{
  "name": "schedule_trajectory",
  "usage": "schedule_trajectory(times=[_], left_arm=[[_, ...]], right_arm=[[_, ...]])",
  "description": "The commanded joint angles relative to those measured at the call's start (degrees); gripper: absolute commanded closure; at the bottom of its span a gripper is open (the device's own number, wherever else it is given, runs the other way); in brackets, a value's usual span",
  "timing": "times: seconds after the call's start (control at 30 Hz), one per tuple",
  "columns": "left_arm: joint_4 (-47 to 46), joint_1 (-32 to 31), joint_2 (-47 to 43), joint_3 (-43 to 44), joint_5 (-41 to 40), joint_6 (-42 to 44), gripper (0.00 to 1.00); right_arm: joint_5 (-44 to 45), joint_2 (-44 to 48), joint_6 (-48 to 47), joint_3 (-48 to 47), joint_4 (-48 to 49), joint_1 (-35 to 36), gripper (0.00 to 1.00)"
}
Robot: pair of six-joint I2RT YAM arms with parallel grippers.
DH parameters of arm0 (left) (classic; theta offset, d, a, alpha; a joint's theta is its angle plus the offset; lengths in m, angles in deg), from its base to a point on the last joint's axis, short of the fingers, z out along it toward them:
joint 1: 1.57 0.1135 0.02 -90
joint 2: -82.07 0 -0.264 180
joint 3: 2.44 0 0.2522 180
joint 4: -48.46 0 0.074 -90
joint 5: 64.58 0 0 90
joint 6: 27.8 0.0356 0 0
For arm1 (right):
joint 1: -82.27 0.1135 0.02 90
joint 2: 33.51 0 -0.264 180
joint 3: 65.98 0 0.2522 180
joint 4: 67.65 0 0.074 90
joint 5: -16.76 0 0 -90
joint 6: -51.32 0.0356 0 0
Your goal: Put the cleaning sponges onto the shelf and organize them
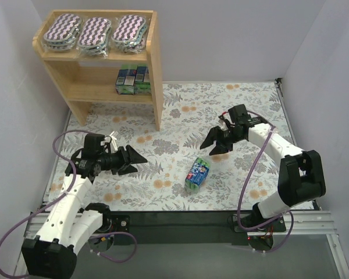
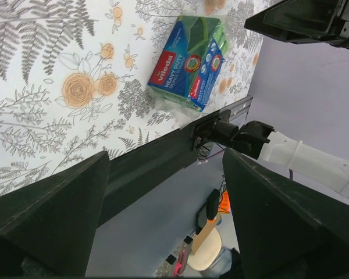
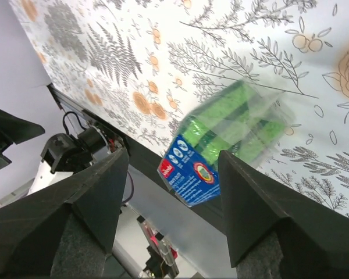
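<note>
On the desk (image 1: pixel 250 104), apart from the shelf (image 1: pixel 156 70), one pack (image 1: pixel 197 173) is found lying. Both left claw (image 1: pixel 141 161) and right claw (image 1: pixel 210 149) are seen wide open, empty. The pack is judged light, squashy and slick-wrapped; its narrow sides should be gripped.

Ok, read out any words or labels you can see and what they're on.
"vileda": on the loose blue-and-green pack.
"HEAVY DUTY": same pack, just under the brand.
Its smaller print: too small to read.
Labels on the blue-and-green shelf packs: too small to read.
</note>
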Motion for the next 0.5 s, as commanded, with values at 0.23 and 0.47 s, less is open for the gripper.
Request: schedule_trajectory(times=[0.23, 0.47], left_arm=[[-16.6, -13.3, 6.1, 2.3, -3.3, -11.5, 0.28], [-36.2, -32.9, 17.0, -2.0, -12.0, -34.0, 0.28]], right_arm=[[5.0, 13.4, -3.0, 5.8, -1.5, 0.3, 0.35], [6.2, 22.7, -4.3, 11.7, -1.8, 0.4, 0.32]])
